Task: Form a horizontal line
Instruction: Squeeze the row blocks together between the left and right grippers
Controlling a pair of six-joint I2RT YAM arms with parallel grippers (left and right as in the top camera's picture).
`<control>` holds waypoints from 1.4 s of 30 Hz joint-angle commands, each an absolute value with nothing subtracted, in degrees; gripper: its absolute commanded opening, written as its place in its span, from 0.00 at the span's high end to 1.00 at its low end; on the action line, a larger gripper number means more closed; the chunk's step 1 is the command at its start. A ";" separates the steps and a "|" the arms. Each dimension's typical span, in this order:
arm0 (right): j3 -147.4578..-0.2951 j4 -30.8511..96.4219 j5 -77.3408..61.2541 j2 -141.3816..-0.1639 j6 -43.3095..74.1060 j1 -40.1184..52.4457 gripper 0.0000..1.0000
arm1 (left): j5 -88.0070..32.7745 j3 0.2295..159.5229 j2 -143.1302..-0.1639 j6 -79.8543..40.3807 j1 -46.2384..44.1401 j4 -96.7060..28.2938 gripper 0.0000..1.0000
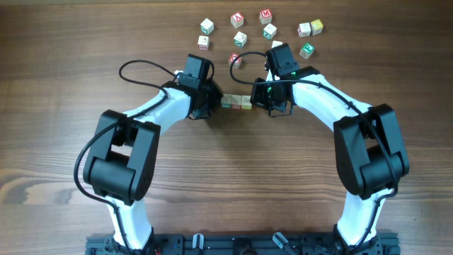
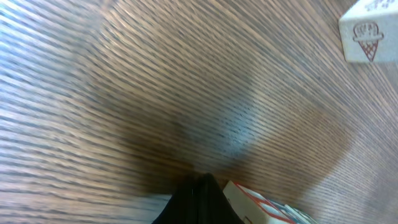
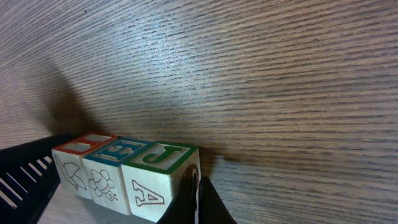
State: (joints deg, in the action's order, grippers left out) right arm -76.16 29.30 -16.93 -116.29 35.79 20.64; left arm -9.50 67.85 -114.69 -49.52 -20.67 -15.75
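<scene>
Row of three whitish wooden letter cubes point(image 3: 124, 177), left gripper point(image 1: 218, 101) at its 9 o'clock (jaws, can't tell), right gripper point(image 3: 196, 198) touching the 3 o'clock end, fingers closed together, empty.

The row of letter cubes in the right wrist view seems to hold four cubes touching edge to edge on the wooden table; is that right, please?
Not quite: the row holds three cubes, not four. The right wrist view shows them touching edge to edge on the wooden table, as you said.
</scene>
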 commanded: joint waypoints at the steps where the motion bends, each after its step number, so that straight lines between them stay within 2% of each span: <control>1: -75.61 29.12 -17.87 -114.89 36.14 20.62 0.95 | -11.22 66.19 -117.12 -47.99 -21.28 -16.56 0.96; 42: -75.61 27.35 -17.89 -114.89 35.99 20.62 0.95 | -11.55 66.19 -117.12 -48.21 -22.28 -17.43 0.96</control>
